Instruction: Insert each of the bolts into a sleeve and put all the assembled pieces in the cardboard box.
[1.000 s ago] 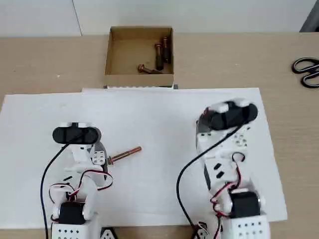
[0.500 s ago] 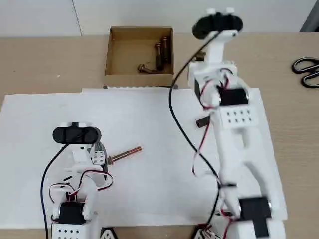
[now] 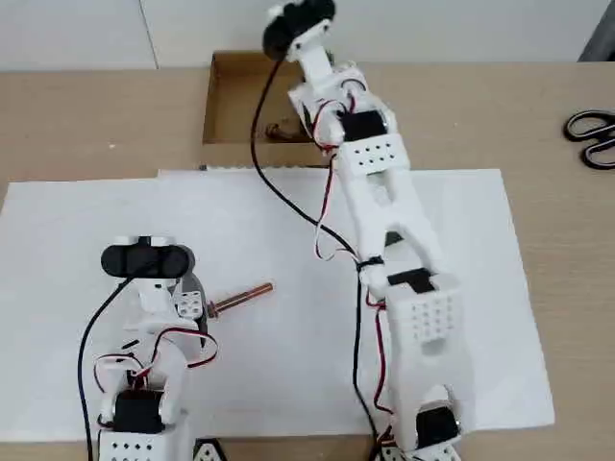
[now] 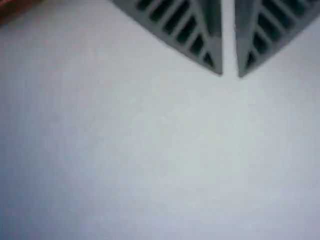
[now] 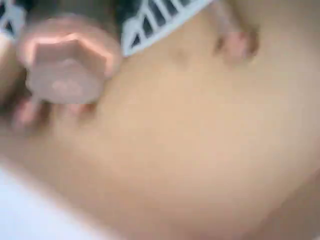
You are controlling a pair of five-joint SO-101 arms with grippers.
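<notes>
Right gripper (image 5: 97, 30) over the cardboard box (image 3: 226, 101) at the table's far edge, pinching 1 bolt (image 5: 65, 62).
Left gripper (image 4: 229, 71), fingers almost pressed together, hangs above the paper (image 3: 269, 221) toward the near-left corner; 1 loose bolt (image 3: 242, 297) lies just beside it.

cardboard box (image 3: 240, 96) behind paper (image 3: 288, 221); bolt (image 3: 242, 298) on paper; scissors (image 3: 591, 136) far right on table (image 3: 96, 115)

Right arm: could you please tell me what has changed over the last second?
The right arm unfolded from its side of the paper and swung forward and toward the left, so it now holds a bolt over the cardboard box. The left arm, the loose bolt beside it and the scissors stayed put.
</notes>
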